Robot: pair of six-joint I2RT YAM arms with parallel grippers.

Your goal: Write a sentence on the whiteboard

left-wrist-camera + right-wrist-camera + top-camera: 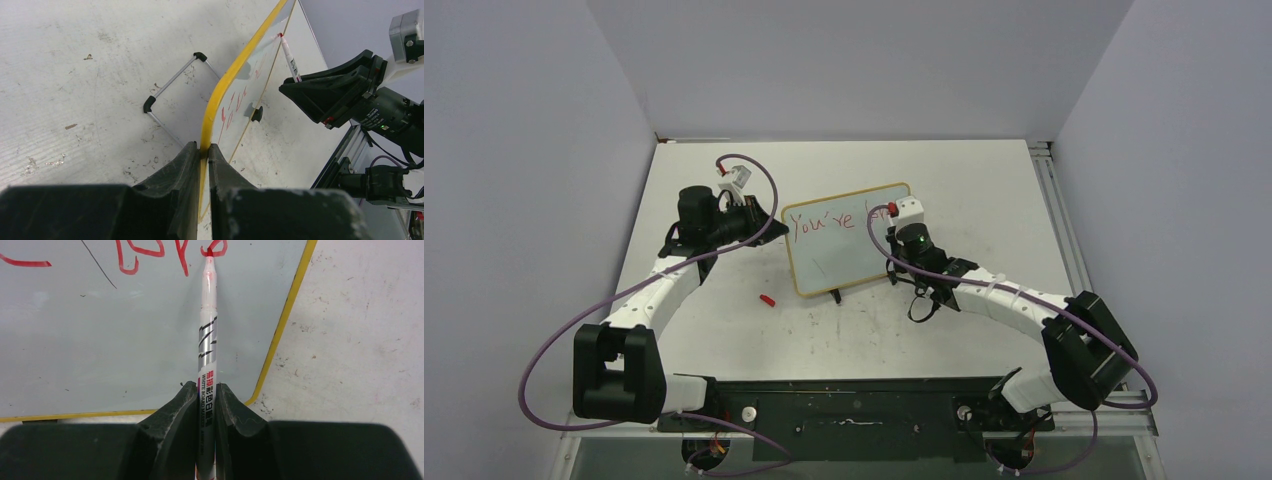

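The small white whiteboard (844, 262) with a thin tan frame stands tilted in the middle of the white tabletop (984, 190), and the left tool (204, 149) is pinched tight on its left edge. The right tool (205, 392) is squeezed around a thin white marker pen (207, 335), whose red tip touches the board at the right end of the red handwritten sentence (822, 224), which is not finished yet. To do this well, I think the left tool should hold the board steady while the right one presses softly and makes small, slow strokes.
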